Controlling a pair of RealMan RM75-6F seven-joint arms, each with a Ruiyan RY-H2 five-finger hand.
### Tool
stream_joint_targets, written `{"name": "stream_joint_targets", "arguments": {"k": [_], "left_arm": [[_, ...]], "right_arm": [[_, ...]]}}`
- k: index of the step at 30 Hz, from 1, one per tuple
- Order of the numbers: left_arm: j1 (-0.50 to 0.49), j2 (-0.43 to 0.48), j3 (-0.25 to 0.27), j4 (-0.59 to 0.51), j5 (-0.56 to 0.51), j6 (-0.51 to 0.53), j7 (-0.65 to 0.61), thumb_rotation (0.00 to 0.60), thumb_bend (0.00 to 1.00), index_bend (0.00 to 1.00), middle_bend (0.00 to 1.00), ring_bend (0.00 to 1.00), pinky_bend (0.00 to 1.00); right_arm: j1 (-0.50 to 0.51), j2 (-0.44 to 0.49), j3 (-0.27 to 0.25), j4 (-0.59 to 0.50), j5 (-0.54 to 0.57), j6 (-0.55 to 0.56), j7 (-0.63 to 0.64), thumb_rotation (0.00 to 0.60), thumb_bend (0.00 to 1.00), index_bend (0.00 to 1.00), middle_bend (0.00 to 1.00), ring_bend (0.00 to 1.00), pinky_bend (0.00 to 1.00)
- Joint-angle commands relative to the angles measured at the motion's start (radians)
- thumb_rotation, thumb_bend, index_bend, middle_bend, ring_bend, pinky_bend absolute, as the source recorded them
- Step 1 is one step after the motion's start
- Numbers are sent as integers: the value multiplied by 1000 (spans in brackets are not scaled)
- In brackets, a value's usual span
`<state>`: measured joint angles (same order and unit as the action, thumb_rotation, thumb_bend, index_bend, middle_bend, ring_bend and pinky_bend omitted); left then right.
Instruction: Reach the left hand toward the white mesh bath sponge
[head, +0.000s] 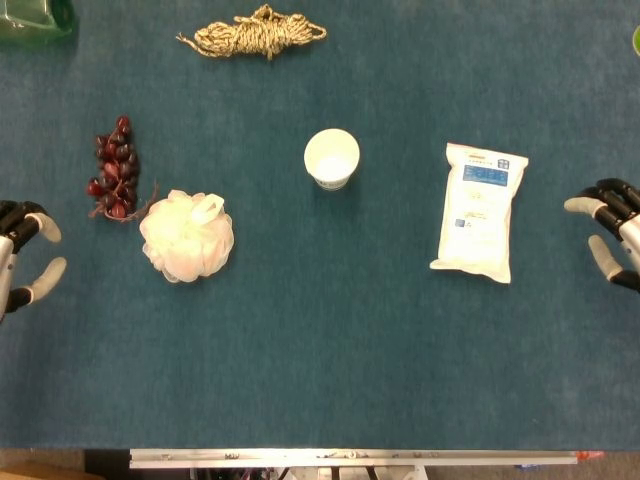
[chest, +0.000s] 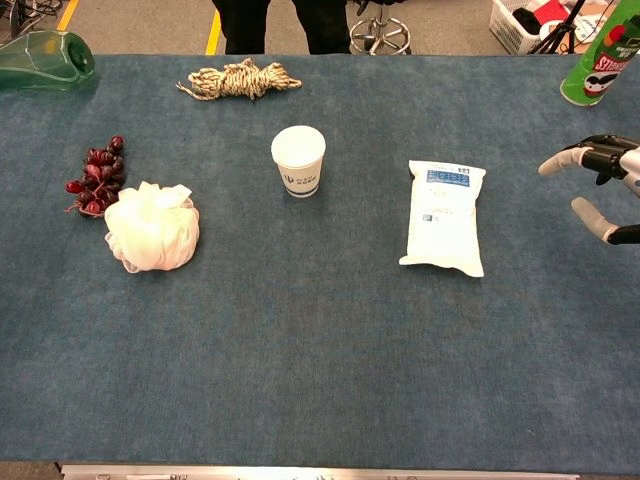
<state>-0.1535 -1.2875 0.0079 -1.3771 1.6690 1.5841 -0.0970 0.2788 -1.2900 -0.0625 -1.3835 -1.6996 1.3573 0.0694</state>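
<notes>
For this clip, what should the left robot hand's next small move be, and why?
Probably carry the left robot hand inward across the table toward the white mesh bath sponge. The hand sits at the table's left edge, fingers apart and holding nothing, with bare cloth between it and the sponge. The red grapes lie just beyond the sponge, so I'd approach from the near side.

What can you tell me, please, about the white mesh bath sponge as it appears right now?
The white mesh bath sponge is a ruffled, roughly round puff of creamy-white netting with a small loop at its top. It rests on the blue table cover, left of centre, just below and right of the bunch of dark red grapes, whose stem reaches its edge. Nothing holds it: the left robot hand sits apart at the frame's left edge, fingers spread.
</notes>
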Motion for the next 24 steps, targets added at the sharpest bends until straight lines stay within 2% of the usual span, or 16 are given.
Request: {"name": "stream_joint_targets", "arguments": {"k": [1, 3, 8, 11, 15, 19, 22, 24], "left_arm": [[-2, -6, -2, 7, 3, 1, -5, 600, 228, 495, 439, 401, 648], [-4, -8, -2, 12, 5, 1, -5, 600, 228, 484, 439, 421, 725], [-5, -23, -8, 34, 9, 8, 24, 600, 228, 472, 434, 434, 781], [2, -37, -16, 46, 11, 31, 54, 600, 283, 471, 347, 420, 870], [5, -35, -16, 33, 8, 34, 46, 600, 478, 426, 153, 295, 910], [5, -30, -15, 27, 7, 32, 48, 600, 679, 342, 25, 224, 912], [5, -31, -16, 26, 5, 31, 51, 600, 803, 297, 0, 195, 912], [5, -28, -14, 22, 4, 26, 53, 600, 837, 270, 0, 184, 912]], "right_arm": [[-3, 2, 0, -1, 2, 3, -2, 600, 494, 299, 314, 193, 395], [-5, 4, 1, -3, 3, 6, -4, 600, 493, 299, 315, 193, 395], [-10, 6, 2, -8, 3, 14, -9, 600, 494, 299, 320, 193, 395], [-8, 5, 1, -6, 4, 8, -9, 600, 493, 299, 321, 194, 395], [-6, 3, 1, -5, 4, 2, -9, 600, 493, 299, 323, 194, 395], [-6, 2, 1, -5, 5, 1, -10, 600, 493, 299, 324, 193, 395], [-6, 2, 1, -5, 6, 0, -10, 600, 493, 299, 324, 193, 395], [-6, 2, 1, -5, 6, 0, -10, 600, 493, 299, 324, 194, 395]]}}
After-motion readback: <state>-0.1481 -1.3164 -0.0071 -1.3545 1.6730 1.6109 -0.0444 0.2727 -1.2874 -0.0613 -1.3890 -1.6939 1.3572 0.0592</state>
